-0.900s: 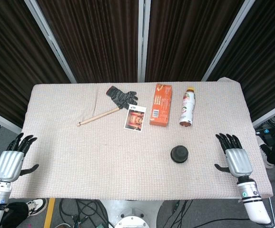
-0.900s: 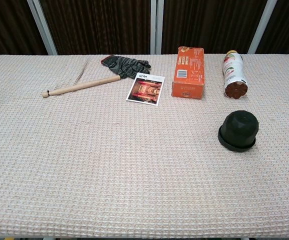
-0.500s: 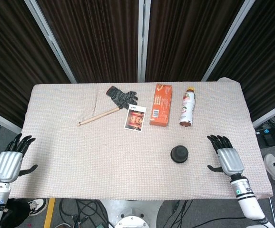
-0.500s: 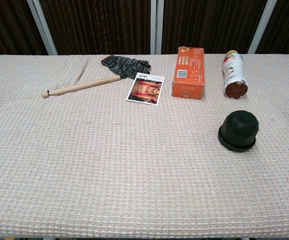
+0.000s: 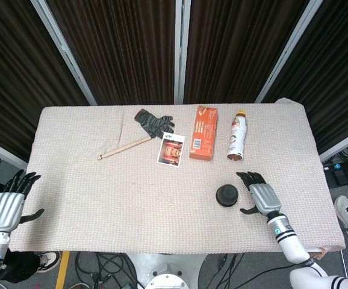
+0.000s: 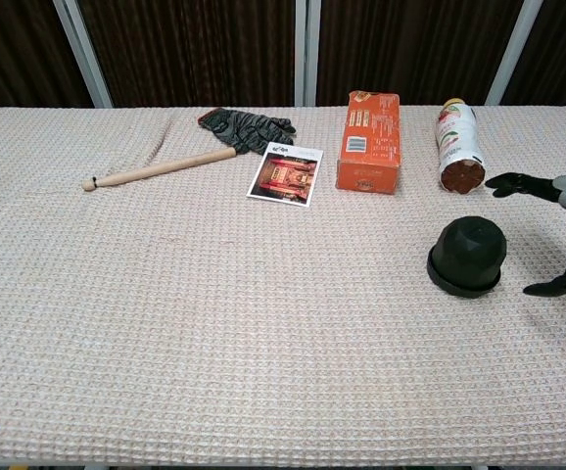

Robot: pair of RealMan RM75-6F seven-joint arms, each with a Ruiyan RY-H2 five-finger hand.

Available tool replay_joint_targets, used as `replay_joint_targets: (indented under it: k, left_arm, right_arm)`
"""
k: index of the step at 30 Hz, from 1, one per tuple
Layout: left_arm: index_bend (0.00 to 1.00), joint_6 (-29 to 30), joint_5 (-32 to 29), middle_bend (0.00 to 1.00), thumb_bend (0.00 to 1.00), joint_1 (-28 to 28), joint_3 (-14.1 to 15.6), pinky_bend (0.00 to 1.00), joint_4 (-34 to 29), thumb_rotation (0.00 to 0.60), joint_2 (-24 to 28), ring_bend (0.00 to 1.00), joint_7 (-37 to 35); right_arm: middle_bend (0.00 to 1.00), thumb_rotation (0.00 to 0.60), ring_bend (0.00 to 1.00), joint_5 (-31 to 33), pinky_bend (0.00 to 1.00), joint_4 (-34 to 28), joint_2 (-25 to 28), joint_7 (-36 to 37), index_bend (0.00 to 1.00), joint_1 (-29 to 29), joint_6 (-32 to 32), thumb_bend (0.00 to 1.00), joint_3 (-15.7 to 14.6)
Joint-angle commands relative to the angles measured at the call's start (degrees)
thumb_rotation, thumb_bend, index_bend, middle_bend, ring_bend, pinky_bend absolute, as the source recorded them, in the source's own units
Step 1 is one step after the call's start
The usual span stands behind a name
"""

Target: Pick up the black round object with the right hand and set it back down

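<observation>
Right now the right hand (image 5: 259, 194) sits just beside the black round object (image 5: 227, 195), fingers spread, holding nothing. Lots of bare bumpy cloth (image 5: 132, 205) lies toward the near edge, while the left hand (image 5: 8, 206) hangs open off the table's left edge. Farther back lie an orange box (image 5: 203, 141), a bottle (image 5: 237, 135), a card (image 5: 171, 150), a wooden stick (image 5: 124, 146) and a knit glove (image 5: 153, 122).

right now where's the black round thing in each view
Head view: the black round object lies right of centre, toward the table's near edge, just left of the right hand.
Chest view: it sits at mid-right, with the hand's fingers coming in from the right edge.
Shared landmark: the bottle lies on its side just beyond it in both views.
</observation>
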Motion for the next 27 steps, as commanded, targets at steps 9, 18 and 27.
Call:
replay_joint_targets:
  k: [9,18,27]
  left_arm:
    - [0.16,-0.3,-0.3,0.13,0.12,0.0,-0.1,0.18,0.4,0.6,0.0,0.0,-0.3]
    - [0.16,-0.1,-0.3,0.13,0.12,0.1,-0.1,0.18,0.7,0.6,0.0,0.0,-0.7]
    - [0.16,-0.1,-0.4,0.13,0.12,0.1,-0.2,0.18,0.9,0.6,-0.1,0.0,-0.9]
  right_arm:
    - [0.13,0.6,0.0,0.1,0.0,4.9,-4.6,3.8,0.0,3.4,-4.0,0.01,0.3]
    - [0.16,0.6,0.0,0.7,0.0,5.8,-5.8,3.5,0.0,4.0,-4.3,0.02,0.0]
    - [0.19,0.6,0.0,0.8,0.0,6.5,-6.5,3.7,0.0,4.1,-3.8,0.04,0.0]
